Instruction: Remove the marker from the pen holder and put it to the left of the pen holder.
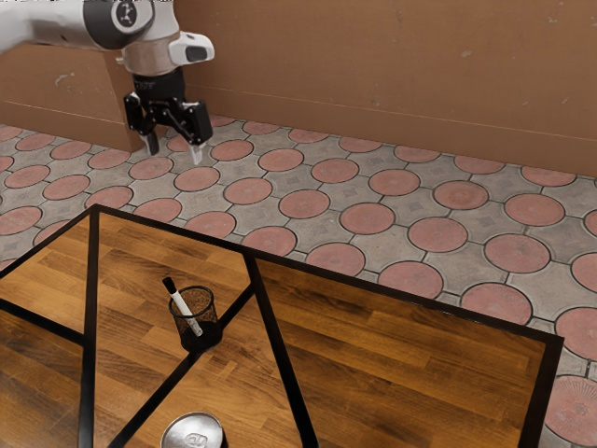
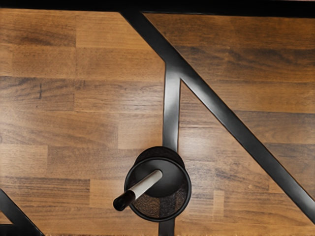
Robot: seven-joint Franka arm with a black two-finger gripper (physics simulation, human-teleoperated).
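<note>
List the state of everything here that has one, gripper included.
Gripper: open, jaws apart, holding nothing.
Marker: in the pen holder, leaning, black end up.
Mesh pen holder: upright, marker inside.
Pull-tab can: upright, partly out of frame.

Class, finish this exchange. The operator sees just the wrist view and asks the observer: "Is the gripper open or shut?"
Observer: Open. The gripper has its fingers apart, with nothing between them.
Operator: Does anything share the table with the pen holder and marker?
Observer: Yes, a silver-topped can stands on the table, nearer the exterior view's lower edge than the pen holder is.
</note>
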